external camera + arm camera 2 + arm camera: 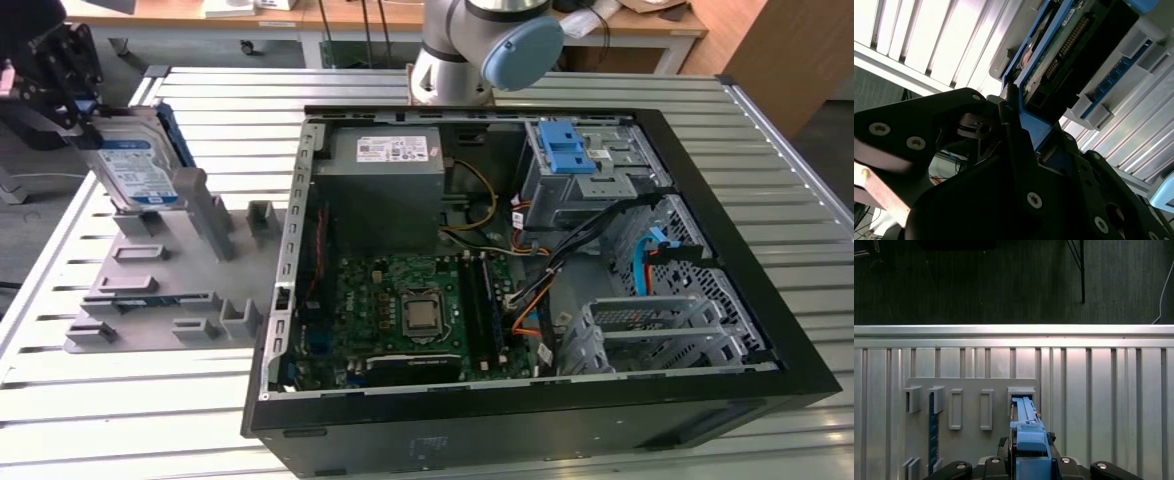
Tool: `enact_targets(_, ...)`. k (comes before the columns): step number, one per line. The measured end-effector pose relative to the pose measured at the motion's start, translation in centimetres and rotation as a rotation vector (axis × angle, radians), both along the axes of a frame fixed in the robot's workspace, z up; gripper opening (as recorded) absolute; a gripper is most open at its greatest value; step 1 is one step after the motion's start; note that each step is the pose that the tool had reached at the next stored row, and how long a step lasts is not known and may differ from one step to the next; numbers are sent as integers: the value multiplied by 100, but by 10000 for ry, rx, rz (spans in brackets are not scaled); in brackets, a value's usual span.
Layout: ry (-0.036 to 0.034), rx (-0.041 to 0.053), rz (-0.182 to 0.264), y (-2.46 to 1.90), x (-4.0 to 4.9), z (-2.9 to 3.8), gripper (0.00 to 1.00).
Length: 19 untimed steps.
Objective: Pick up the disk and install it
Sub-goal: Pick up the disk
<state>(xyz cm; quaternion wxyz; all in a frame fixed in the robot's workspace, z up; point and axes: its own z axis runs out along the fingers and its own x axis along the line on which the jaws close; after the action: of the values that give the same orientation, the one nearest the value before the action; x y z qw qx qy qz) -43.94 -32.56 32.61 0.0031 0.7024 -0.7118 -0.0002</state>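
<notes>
The flat silver-grey hard drive (136, 168) in its blue plastic carrier frame stands on edge, upper edge clamped between the closed jaws of the black gripper (83, 115), lower edge at the grey slotted fixture plate (147, 290) beneath them, open black computer case (534, 410) well apart.

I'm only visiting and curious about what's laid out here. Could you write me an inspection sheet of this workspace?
Surface: slatted metal table, carrying a grey holder plate and an open computer case.
Job's things: disk standing upright in a holder slot, at the exterior view's left.
Clutter: blue strip in another slot.
Grippers: end effector closed on the disk's upper edge.
Cables: wires inside the case.
Surroundings: arm base; workbenches behind.
</notes>
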Motion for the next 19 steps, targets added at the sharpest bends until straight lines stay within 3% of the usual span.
enact_targets(19, 0, 0, 0, 0, 0, 72, 36)
